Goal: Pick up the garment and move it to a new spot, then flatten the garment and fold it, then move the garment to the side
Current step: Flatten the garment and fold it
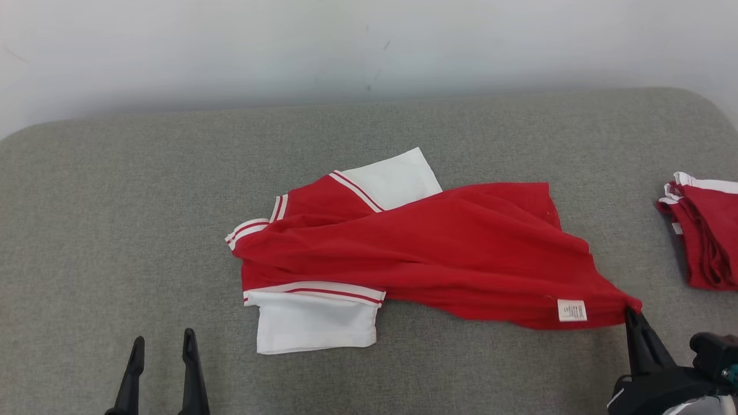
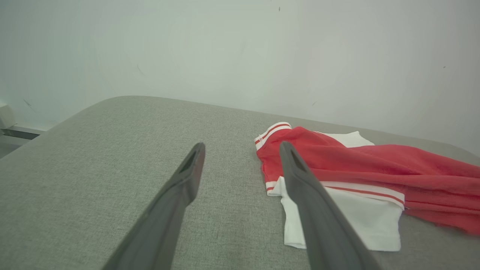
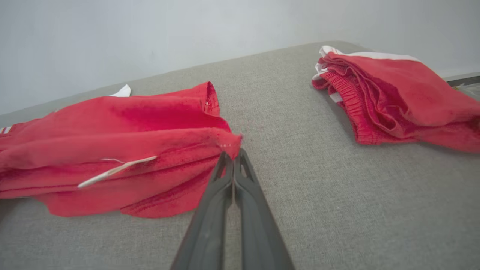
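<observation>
The garment [image 1: 426,248] is a red shirt with white sleeves and striped trim, lying crumpled across the middle of the grey padded table [image 1: 115,219]. My right gripper [image 1: 633,314] is shut on its lower right hem corner, close to a white label. In the right wrist view the fingers of that gripper [image 3: 233,155] press together on the red corner of the garment [image 3: 112,150]. My left gripper [image 1: 163,341] stands open at the lower left, apart from the cloth. In the left wrist view the left gripper [image 2: 242,148] points past the collar end of the garment [image 2: 337,168].
A second red garment [image 1: 703,230], folded, lies at the table's right edge, also seen as a folded red garment [image 3: 393,97] in the right wrist view. A pale wall [image 1: 369,46] runs behind the table. Bare grey surface lies left of and in front of the shirt.
</observation>
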You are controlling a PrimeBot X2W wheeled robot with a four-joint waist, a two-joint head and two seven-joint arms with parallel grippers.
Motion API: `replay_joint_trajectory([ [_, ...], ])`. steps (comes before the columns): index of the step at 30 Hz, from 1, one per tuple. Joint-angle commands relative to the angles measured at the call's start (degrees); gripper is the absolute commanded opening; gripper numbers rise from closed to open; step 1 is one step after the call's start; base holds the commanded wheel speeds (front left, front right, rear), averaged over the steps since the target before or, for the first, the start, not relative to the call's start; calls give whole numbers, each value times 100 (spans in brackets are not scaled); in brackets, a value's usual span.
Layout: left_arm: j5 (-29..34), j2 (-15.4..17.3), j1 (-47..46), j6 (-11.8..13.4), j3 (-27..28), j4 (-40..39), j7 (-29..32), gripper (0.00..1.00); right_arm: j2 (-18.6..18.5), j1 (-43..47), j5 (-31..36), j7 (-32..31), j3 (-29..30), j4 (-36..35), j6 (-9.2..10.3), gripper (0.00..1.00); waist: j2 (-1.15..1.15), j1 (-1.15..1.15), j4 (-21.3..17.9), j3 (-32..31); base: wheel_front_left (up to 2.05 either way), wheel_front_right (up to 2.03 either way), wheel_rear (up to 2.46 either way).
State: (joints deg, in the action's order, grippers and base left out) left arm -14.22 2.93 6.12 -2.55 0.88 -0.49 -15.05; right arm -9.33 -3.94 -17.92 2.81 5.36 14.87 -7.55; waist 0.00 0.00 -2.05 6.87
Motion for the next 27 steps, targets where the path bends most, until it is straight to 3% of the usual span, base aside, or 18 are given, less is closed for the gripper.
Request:
replay_joint_trajectory([
  [1,-30,-7,-60,-37,23,19,-16,100,65,118,51,-121,103,-15,14,0,0,0,-1,23,0,0,0],
  [3,-17,-7,-99,-33,41,39,-16,100,139,171,99,-249,183,48,14,0,0,0,9,36,0,0,0],
  [4,-10,-6,-117,-44,48,44,-16,100,174,179,123,-281,228,94,14,24,0,0,15,41,0,0,0],
  [5,-2,-7,-134,-55,51,51,-16,100,200,177,158,-329,307,177,15,100,0,0,25,44,0,0,0],
  [17,-24,-7,-100,-72,118,88,-16,100,496,108,394,-230,818,398,14,100,0,0,108,-33,0,0,0],
  [27,-59,-6,-36,-10,89,57,-16,100,607,118,380,-419,500,-16,14,100,0,0,9,-152,0,0,0],
])
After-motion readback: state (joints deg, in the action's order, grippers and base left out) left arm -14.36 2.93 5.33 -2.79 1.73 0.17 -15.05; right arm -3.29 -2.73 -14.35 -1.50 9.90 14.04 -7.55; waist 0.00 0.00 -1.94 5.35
